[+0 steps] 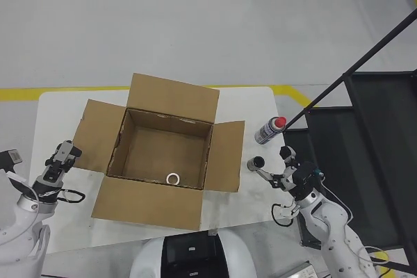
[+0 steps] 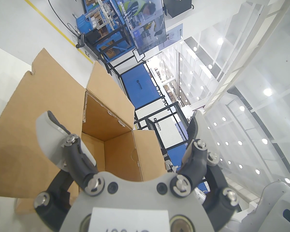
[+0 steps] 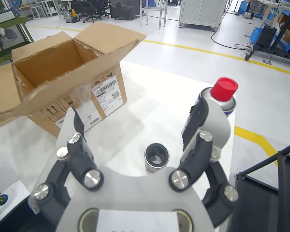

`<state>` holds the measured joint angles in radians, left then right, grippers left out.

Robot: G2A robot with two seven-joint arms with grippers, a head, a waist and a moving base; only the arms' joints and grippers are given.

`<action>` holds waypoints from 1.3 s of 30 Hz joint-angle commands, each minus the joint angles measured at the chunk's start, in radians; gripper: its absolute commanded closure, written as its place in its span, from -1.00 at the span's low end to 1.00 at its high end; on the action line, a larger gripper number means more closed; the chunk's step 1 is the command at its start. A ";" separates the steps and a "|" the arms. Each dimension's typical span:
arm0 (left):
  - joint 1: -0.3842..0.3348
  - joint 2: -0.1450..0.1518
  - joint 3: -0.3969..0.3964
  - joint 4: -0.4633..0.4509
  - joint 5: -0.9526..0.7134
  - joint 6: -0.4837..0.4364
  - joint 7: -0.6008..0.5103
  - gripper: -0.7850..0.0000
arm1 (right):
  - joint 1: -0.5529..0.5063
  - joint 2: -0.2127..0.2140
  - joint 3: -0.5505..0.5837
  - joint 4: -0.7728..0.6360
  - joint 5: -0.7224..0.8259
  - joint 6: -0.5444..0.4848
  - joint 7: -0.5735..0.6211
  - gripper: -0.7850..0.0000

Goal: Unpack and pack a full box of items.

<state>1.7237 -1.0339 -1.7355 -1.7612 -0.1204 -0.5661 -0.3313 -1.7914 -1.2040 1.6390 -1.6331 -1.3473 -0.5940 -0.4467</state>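
Open cardboard box (image 1: 160, 156) set mid-table (image 1: 62, 115), tape roll (image 1: 172, 178) inside at its near wall, spray can (image 1: 270, 129) and metal cylinder (image 3: 156, 156) stood by the right edge, left gripper (image 2: 120, 121) and right gripper (image 3: 139, 114) held spread

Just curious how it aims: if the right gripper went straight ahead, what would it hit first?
Probably the small cylinder, standing just ahead of the open right gripper, in line with its gap. The can stands farther, off to one side. Height is unclear, so it might pass over.
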 commanded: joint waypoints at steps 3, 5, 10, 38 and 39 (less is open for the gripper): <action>0.000 0.000 0.000 0.000 0.000 0.000 0.000 -1.00 | 0.002 0.000 -0.001 0.006 -0.004 0.000 -0.006 -1.00; 0.000 0.000 0.000 0.000 0.000 0.000 0.000 -1.00 | 0.002 0.000 -0.001 0.006 -0.004 0.000 -0.006 -1.00; 0.000 0.000 0.000 0.000 0.000 0.000 0.000 -1.00 | 0.002 0.000 -0.001 0.006 -0.004 0.000 -0.006 -1.00; 0.000 0.000 0.000 0.000 0.000 0.000 0.000 -1.00 | 0.044 0.010 0.000 -0.150 -0.026 -0.079 0.082 -1.00; 0.000 0.000 0.000 0.000 0.000 0.000 0.000 -1.00 | 0.061 0.013 -0.007 -0.180 -0.029 -0.110 0.116 -1.00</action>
<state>1.7236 -1.0339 -1.7355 -1.7612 -0.1204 -0.5661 -0.3313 -1.7461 -1.1932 1.6374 -1.7850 -1.3735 -0.6770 -0.3653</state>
